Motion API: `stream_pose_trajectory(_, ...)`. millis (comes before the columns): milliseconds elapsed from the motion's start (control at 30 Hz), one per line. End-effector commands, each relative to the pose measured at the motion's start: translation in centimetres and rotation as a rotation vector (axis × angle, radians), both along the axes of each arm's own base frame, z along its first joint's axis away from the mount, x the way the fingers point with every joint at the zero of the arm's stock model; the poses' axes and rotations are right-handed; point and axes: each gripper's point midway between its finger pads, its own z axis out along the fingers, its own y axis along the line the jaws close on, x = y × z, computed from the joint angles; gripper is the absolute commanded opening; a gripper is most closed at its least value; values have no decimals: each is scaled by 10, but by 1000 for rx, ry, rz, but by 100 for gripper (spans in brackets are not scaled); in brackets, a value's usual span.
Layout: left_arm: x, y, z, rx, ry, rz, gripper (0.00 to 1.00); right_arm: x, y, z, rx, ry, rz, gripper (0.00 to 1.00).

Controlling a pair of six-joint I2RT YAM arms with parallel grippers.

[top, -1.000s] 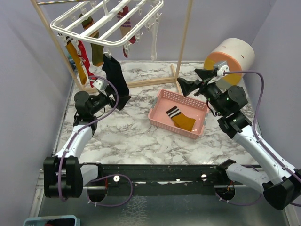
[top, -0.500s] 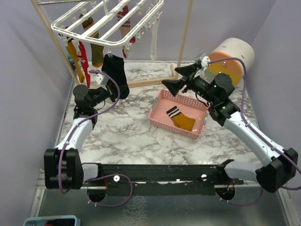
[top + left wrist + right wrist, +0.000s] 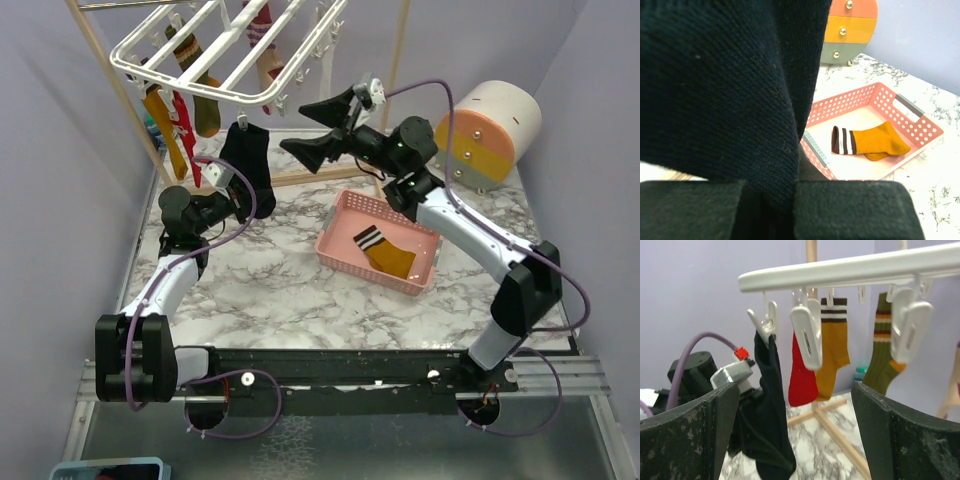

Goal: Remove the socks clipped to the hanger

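Observation:
The white hanger [image 3: 230, 50] hangs at the back left with several socks clipped under it: mustard, red, olive and striped ones. A black sock [image 3: 250, 160] hangs from a clip on its near bar. My left gripper [image 3: 243, 205] is shut on that sock's lower part; the black sock [image 3: 715, 85] fills the left wrist view above the closed fingers [image 3: 850, 210]. My right gripper [image 3: 315, 128] is raised beside the near bar, open and empty. In its view the black sock [image 3: 767, 410], its clip [image 3: 769, 320], a red sock [image 3: 802, 375] and a mustard striped sock [image 3: 832, 350] hang ahead.
A pink basket [image 3: 335, 235] on the marble table holds a mustard striped sock [image 3: 385, 252]. A wooden pole frame [image 3: 392, 80] carries the hanger. A round white drum with orange, yellow and green drawers [image 3: 490, 125] stands at the back right.
My left gripper has closed on the black sock. The right arm has swung up and to the left, from beside the drum to the hanger's near bar, still open.

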Motion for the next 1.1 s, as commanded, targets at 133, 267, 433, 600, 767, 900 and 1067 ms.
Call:
stream_pose_trajectory(133,-3,-2,-3,1,-4,-33,0,-10,72,7,26,-35,197,97)
stream_pose_trajectory(267,-2,-3,-5,1,2,-36,0,-13,92,5,13,-48,211,89)
stream_pose_trajectory(433,-3,-6,-6,-5,22,-66,0,-7,101,10,34,-62,198,88)
stream_pose_trajectory(600,-4,-6,-6,-6,23,-72,0,-1,106,17,56,-81,195,86)
stream_pose_trajectory(767,-4,-7,-7,-7,27,-76,0,0,105,25,73,-97,187,76)
stream_pose_trajectory(900,-3,-7,-7,-8,31,-81,0,0,104,27,76,-105,182,67)
stream_pose_trajectory(1067,-3,-7,-8,-9,33,-81,0,-2,105,30,90,-105,195,56)
